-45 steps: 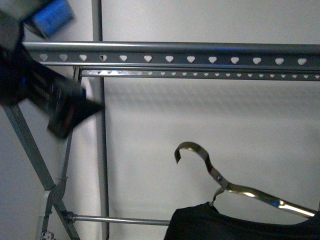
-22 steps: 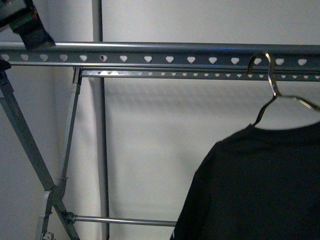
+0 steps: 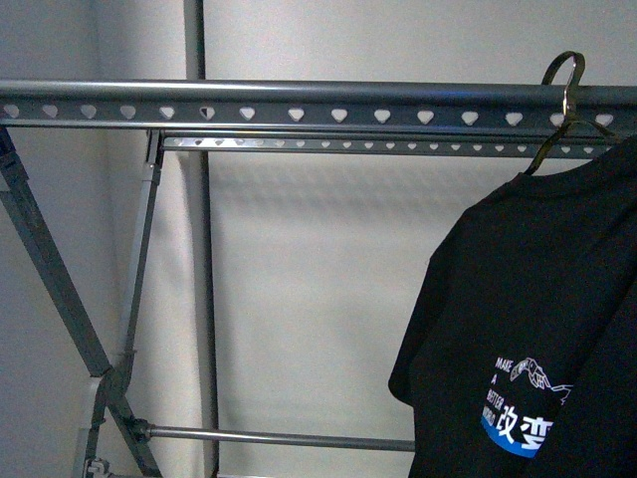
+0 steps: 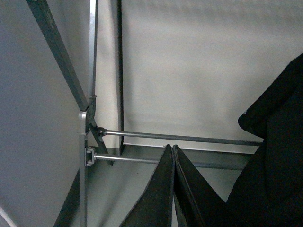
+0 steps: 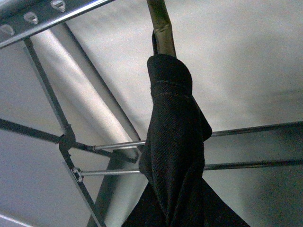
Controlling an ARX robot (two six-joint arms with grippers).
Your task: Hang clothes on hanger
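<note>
Plain white wall fills the background behind a grey metal clothes rack, its top rail punched with heart-shaped holes. At the far right, a black T-shirt with a white and blue chest logo hangs on a shiny coat hanger, whose hook sits at the top rail. The left claw appears pinched narrow and empty, low near the rack's legs. The right claw grips the shirt on its hanger. Judging by this, lower the hook squarely over the rail before letting go.

T-shirt: black cotton, white-and-blue chest logo
Clothes rack: grey metal, rows of heart-shaped holes
Wall: plain white
</note>
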